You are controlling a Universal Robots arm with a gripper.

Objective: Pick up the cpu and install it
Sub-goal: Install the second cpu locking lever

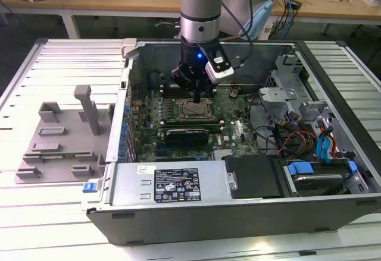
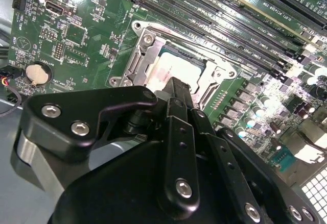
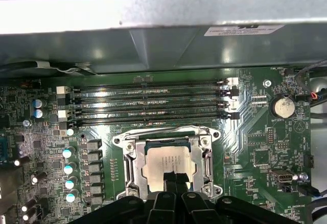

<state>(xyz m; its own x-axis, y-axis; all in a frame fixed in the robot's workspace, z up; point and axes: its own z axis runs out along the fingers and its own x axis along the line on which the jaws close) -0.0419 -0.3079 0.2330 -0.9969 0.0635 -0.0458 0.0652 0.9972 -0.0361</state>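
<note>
PC case (image 1: pixel 187 118), side panel off, lies flat on a slatted white table (image 1: pixel 47 213). Grey fixture block (image 1: pixel 59 139) sits on the table at the exterior view's left, well apart from the work. Power supply w/ label (image 1: pixel 172 184) along the near wall of the case; drive bay w/ blue tabs (image 1: pixel 324 166) at the exterior view's right.

Arm (image 1: pixel 200 5) comes straight down into the case over the green motherboard (image 1: pixel 238 133).

Socket frame (image 3: pixel 168 134), silver metal, sits beside the row of black memory slots (image 3: pixel 153 101) (four, by my count, in the first wrist view). Coin cell (image 3: pixel 282 106) off to one side of the board.

Cpu (image 3: pixel 163 163) lies flat inside the socket frame, silvery top facing up, seated square w/ the frame as far as I can see. Also visible in the second wrist view (image 2: pixel 168 71).

Gripper (image 3: pixel 173 179) hangs right over the cpu, black fingers (image 2: pixel 179 94) drawn together to a narrow tip at the chip's top face. Whether the tip touches the chip or sits just above it, can't tell. Fingers look closed on nothing, chip not between them.
</note>
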